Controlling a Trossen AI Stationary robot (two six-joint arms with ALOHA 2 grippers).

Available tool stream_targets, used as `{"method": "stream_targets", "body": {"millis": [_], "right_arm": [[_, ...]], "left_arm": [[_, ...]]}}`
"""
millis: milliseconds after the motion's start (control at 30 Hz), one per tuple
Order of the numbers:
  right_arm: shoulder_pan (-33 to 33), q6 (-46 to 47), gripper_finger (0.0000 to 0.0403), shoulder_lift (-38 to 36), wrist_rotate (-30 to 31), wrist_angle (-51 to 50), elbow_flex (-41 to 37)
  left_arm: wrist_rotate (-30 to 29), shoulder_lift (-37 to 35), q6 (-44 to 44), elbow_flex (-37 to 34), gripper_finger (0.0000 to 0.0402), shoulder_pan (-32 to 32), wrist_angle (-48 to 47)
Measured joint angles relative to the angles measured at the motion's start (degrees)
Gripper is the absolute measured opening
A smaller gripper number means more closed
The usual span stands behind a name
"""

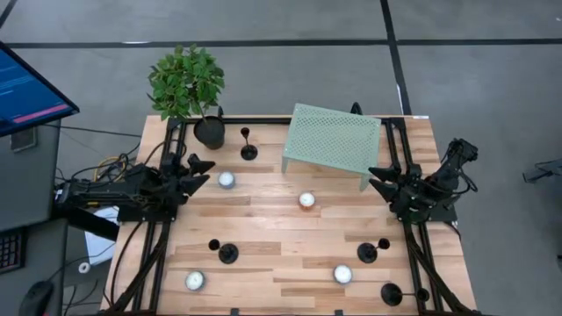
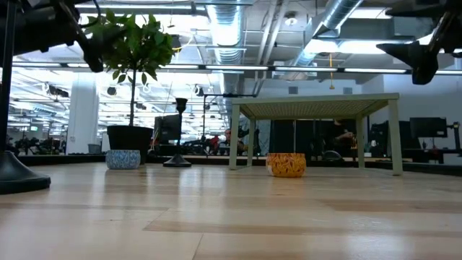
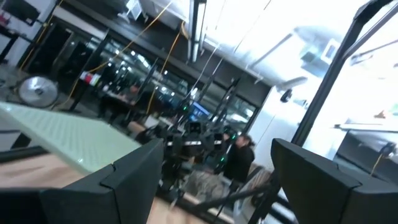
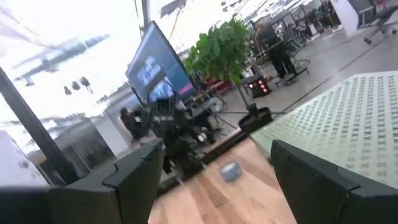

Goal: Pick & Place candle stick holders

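Nothing picked yet, by the look of it. Left gripper (image 1: 204,172) and right gripper (image 1: 376,177) both hover at the surface (image 1: 263,230) edges, jaws apart and empty. Candle stick holders (image 1: 249,152) scattered: one by the plant pot (image 1: 209,132), three along the near side. Green mesh stand (image 1: 331,139) bare, probably the target

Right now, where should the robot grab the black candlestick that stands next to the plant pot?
Probably by its thin stem. The candlestick stands upright beside the plant pot, with a flat disc base too low to pinch and a small cup on top. The left gripper, jaws open, is nearer; it could come in level from the open table side, away from the pot.
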Motion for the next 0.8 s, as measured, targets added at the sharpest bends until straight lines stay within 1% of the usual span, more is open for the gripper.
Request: {"method": "stream_targets", "body": {"millis": [233, 333, 433, 500, 567, 667, 800], "right_arm": [[0.00, 0.14, 0.0286, 0.01, 0.02, 1.14, 0.03], [0.00, -0.11, 0.0286, 0.01, -0.01, 3.66, 0.05], [0.00, -5.91, 0.0286, 0.02, -0.17, 8.79, 1.07], [0.15, -11.20, 0.0286, 0.03, -0.10, 9.42, 4.15], [0.83, -16.85, 0.0286, 0.46, 0.60, 7.11, 8.73], [2.47, -23.59, 0.0286, 2.57, 4.99, -2.08, 17.46], [6.26, -24.97, 0.0286, 7.85, 13.71, -18.13, 30.28]], "left_arm": [[-0.06, 0.06, -1.96, -0.02, 0.0300, 0.00, 2.05], [-1.99, 0.50, -2.14, 0.00, 0.0300, 0.01, 2.94], [-6.87, 1.48, -5.44, -0.02, 0.0300, 0.00, 5.00], [-8.83, 2.61, -7.16, 0.23, 0.0300, 0.02, 5.85], [-8.85, 4.98, -7.45, 1.81, 0.0300, 0.02, 5.87], [-8.86, 11.13, -5.30, 5.97, 0.0300, 0.01, 5.97], [-6.95, 21.86, -0.62, 13.25, 0.0300, 0.00, 5.89]]}}
